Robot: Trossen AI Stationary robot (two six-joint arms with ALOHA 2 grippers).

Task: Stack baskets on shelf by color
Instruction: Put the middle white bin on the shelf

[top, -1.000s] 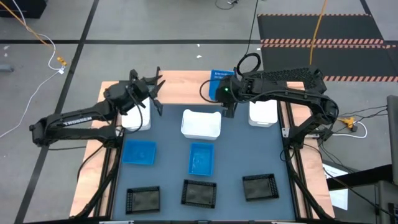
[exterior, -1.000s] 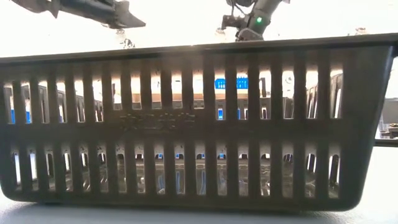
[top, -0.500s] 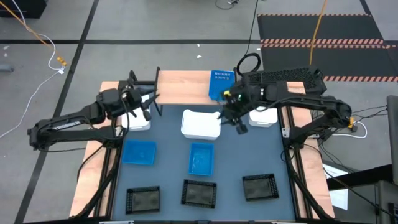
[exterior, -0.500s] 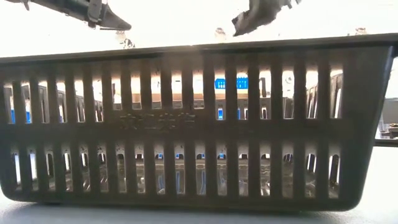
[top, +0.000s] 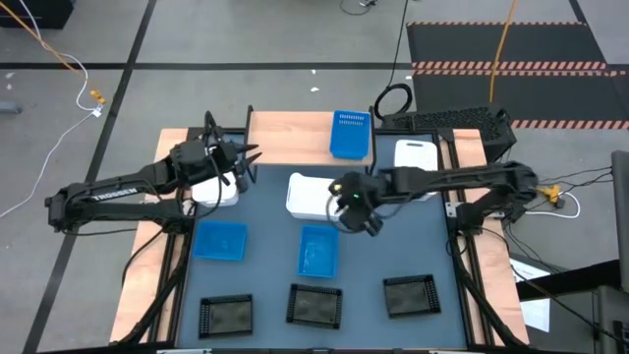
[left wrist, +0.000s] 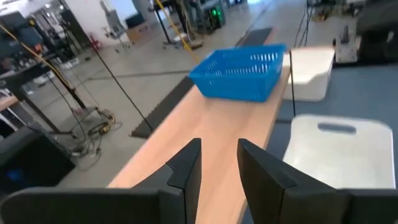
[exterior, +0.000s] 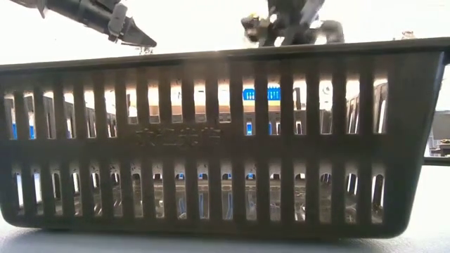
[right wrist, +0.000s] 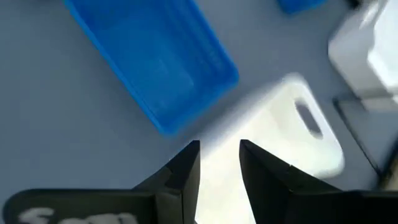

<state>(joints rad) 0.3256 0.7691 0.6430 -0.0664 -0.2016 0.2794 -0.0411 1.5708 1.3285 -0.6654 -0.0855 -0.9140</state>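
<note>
One blue basket (top: 350,134) stands on the light-wood shelf (top: 290,133) at the far side of the bench, alone on the plank. On the dark mat (top: 265,270) just in front of the shelf are three white baskets: one at the left (top: 218,193) under the left arm, one in the middle (top: 313,196), and one at the right (top: 415,157) close against the shelf's end. Nearer the front lie two more blue baskets (top: 220,240) (top: 318,250), and along the front edge three black mesh baskets (top: 226,315) (top: 314,305) (top: 410,294) in a row.

The left end effector (top: 242,162) hovers over the left end of the shelf, beside the left white basket; its fingers (left wrist: 186,163) stand slightly apart with nothing between them. The right end effector (top: 356,202) is stretched over the mat at the right edge of the middle white basket, its fingers (right wrist: 184,168) a little apart above the white rim; whether they touch it is hard to tell, though nothing appears clamped
</note>
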